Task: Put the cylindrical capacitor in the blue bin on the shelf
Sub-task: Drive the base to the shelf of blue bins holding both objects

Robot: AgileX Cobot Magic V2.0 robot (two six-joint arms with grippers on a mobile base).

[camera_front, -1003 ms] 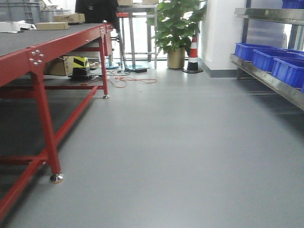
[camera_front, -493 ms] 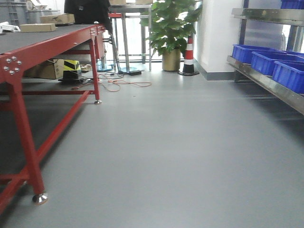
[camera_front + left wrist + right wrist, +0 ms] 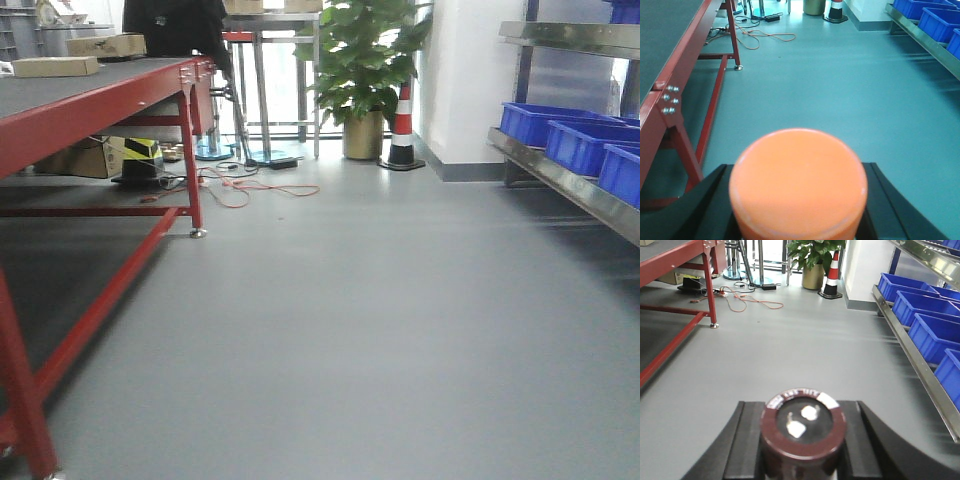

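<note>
Here, right claw (image 3: 805,452) grips the glossy dark cylindrical capacitor (image 3: 803,421); left claw (image 3: 797,220) clamps a matte orange cylinder (image 3: 797,180).

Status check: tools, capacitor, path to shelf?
Left tool shut on orange cylinder; right tool shut on capacitor. Bins on shelf to the right, not yet reached. Floor between looks open.

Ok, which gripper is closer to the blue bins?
Right. The right gripper, holding the capacitor, has the blue bins close on its right; the left gripper, holding an orange cylinder, is over by the red table.
</note>
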